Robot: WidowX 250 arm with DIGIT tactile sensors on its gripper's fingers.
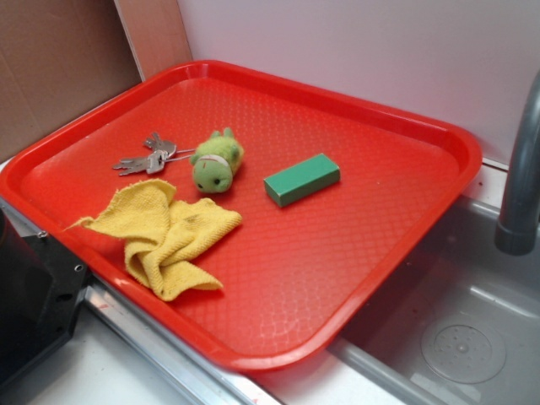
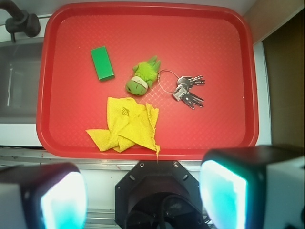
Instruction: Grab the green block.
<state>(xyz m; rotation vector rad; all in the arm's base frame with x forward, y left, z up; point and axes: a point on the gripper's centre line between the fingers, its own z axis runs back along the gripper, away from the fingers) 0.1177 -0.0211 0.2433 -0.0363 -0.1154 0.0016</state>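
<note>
Wrist view: my pincer (image 2: 143,195) hangs open high above, so the small teal-green rectangular brick (image 2: 102,63) lies untouched, far ahead-left on the red plastic tray (image 2: 248,86).

No text, label, brand, number or sign could be read anywhere: the green block (image 1: 301,179) showed plain faces, the red tray (image 1: 396,211) carried only an embossed texture, and the keys (image 2: 188,90) were too small to show any stamped marks.
</note>
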